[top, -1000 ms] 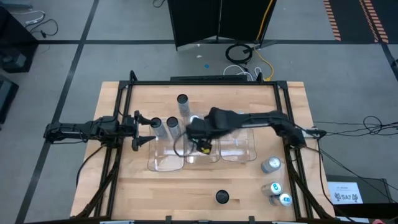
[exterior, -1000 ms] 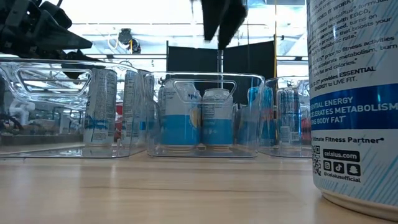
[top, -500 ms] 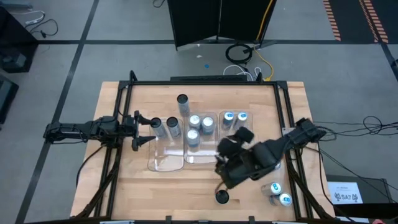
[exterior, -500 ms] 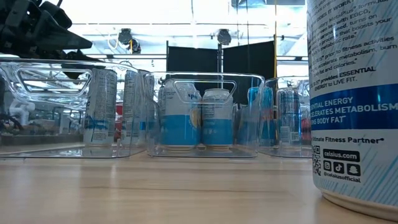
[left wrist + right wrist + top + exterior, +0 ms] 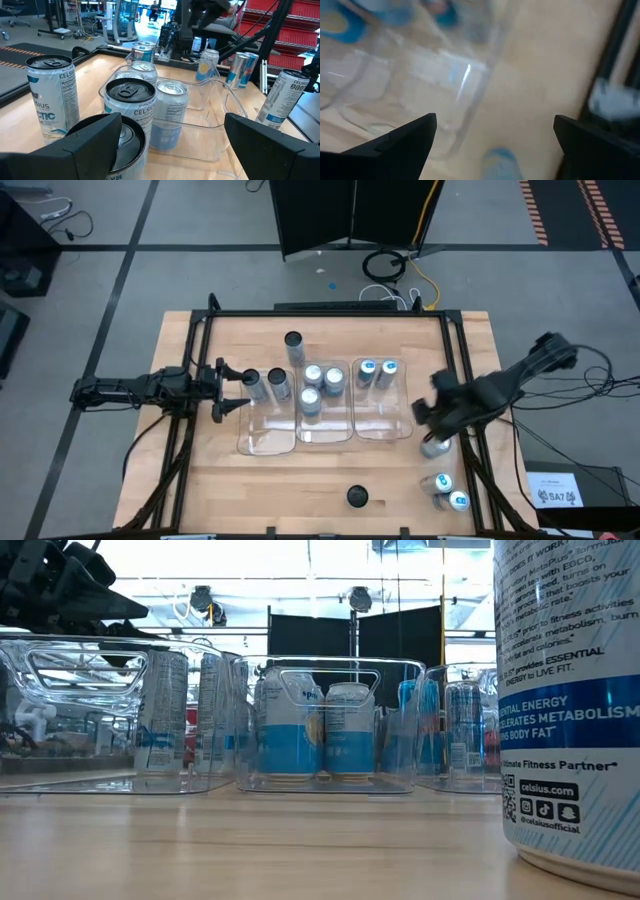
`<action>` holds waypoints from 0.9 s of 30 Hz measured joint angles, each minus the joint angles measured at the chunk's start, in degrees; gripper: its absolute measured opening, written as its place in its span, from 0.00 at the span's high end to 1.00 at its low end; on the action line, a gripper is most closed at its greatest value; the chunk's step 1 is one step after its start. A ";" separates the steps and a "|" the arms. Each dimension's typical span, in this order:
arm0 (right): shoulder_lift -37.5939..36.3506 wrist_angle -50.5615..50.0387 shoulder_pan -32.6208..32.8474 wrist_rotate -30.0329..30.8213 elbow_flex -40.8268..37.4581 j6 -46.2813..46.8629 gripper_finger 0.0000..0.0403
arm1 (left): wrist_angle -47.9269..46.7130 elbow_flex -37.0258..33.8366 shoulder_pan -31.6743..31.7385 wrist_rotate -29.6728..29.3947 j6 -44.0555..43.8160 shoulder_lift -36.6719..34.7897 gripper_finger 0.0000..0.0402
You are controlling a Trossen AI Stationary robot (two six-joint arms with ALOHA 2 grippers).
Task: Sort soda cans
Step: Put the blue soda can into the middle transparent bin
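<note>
Silver, blue-banded soda cans [image 5: 325,735]; clear trays [image 5: 268,442]

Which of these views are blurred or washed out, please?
Right wrist view: motion-smeared throughout, the clear tray and wood table streaky. Low view: bright backlight washes out the room; the near can is cropped large. High and left wrist views: sharp.

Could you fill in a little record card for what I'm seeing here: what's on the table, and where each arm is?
left tray: two dark-topped cans
middle tray: three silver-topped cans
right tray: two blue-topped cans
loose cans: one dark-topped behind the trays, one dark-topped at the front edge, three near the right edge
left gripper: open, beside the left tray
right gripper: open, empty, above the right-edge cans
</note>
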 joint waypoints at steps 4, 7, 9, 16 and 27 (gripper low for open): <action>-9.38 3.93 0.02 -5.92 -7.62 4.82 0.02 | 0.00 0.00 0.00 -0.01 0.00 0.00 0.10; -13.19 7.39 0.00 -9.12 -12.34 7.06 0.02 | -0.02 0.00 0.00 -0.01 0.00 0.00 0.10; -13.77 10.42 0.02 -11.58 -15.28 7.07 0.02 | -0.02 0.00 0.00 -0.02 0.01 0.00 0.10; -10.05 18.11 0.17 -18.49 -19.92 4.88 0.02 | -0.02 0.00 0.00 0.00 0.02 0.00 0.10; -3.66 21.82 0.56 -26.00 -19.92 1.42 0.02 | -0.02 0.00 0.00 -0.01 0.01 0.00 0.10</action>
